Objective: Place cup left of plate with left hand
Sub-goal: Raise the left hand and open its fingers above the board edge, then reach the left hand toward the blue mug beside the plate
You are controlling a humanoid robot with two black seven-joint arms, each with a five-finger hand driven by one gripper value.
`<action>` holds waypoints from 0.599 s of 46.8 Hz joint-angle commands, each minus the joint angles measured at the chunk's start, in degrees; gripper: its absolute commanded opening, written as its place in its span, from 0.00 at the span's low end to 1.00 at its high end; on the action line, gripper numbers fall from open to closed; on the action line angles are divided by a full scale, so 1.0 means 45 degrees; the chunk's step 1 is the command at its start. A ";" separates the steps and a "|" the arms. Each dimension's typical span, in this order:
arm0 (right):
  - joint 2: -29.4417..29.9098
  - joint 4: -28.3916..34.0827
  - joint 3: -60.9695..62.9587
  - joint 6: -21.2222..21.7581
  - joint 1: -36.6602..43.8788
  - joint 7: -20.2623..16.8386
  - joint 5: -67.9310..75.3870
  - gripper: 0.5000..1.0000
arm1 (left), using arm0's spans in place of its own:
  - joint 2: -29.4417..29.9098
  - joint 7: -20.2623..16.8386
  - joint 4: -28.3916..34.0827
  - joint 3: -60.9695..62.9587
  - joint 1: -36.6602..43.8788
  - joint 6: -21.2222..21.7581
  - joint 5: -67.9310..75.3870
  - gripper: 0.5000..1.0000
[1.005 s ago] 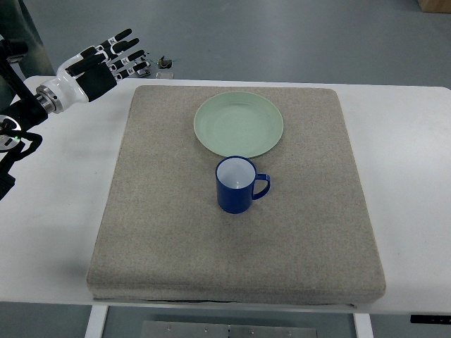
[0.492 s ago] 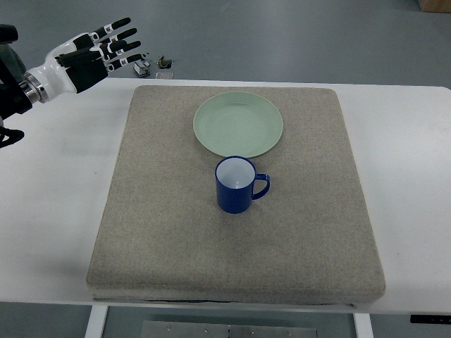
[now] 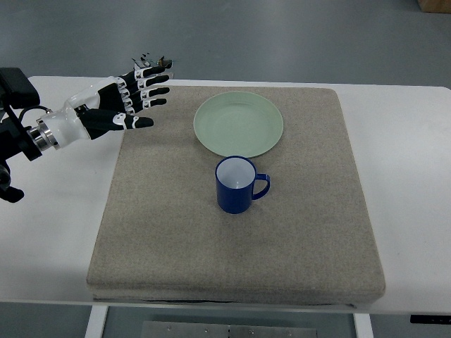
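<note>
A blue cup (image 3: 237,184) with a white inside stands upright on the grey mat (image 3: 176,232), its handle pointing right. Just behind it lies a pale green plate (image 3: 238,124). My left hand (image 3: 137,97) comes in from the left edge and hovers over the mat's far left corner, fingers spread and holding nothing. It is well to the left of both the plate and the cup. The right arm does not show.
The mat lies on a white table (image 3: 56,211), with bare table on both sides of it. Small dark items (image 3: 156,62) sit at the table's far edge behind the left hand. Grey floor lies beyond.
My left hand has swung down and to the right, from above the table's far left corner to over the mat's far left corner. Cup and plate have not moved.
</note>
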 commanded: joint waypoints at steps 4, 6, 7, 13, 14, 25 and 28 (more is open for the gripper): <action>0.0000 0.0000 0.0000 0.0000 0.0001 0.0001 0.0000 0.87 | -0.0243 -0.0235 -0.0059 0.0042 0.0702 0.0000 0.0528 1.00; 0.0000 0.0000 0.0000 0.0000 0.0001 0.0001 0.0000 0.87 | -0.0457 -0.0254 -0.0059 0.0081 0.0819 0.0000 0.0859 1.00; 0.0000 0.0000 0.0000 0.0000 0.0001 0.0001 0.0000 0.87 | -0.0593 -0.0274 -0.0059 0.0081 0.0878 0.0000 0.1093 1.00; 0.0000 0.0000 0.0000 0.0000 0.0001 0.0001 0.0000 0.87 | -0.1452 -0.0664 0.0000 0.0139 0.1054 0.0000 0.2753 1.00; 0.0000 0.0000 0.0000 0.0000 0.0001 0.0020 0.0000 0.87 | -0.1609 -0.0761 0.0000 0.0139 0.1093 0.0000 0.3007 0.99; 0.0000 0.0000 0.0000 0.0000 0.0001 0.0020 0.0000 0.87 | -0.2860 -0.0821 0.0722 0.0140 0.1035 0.0000 0.3791 0.99; 0.0000 0.0000 0.0000 0.0000 0.0001 0.0001 0.0000 0.87 | -0.3074 -0.0801 0.0917 0.0159 0.0996 0.0000 0.3791 1.00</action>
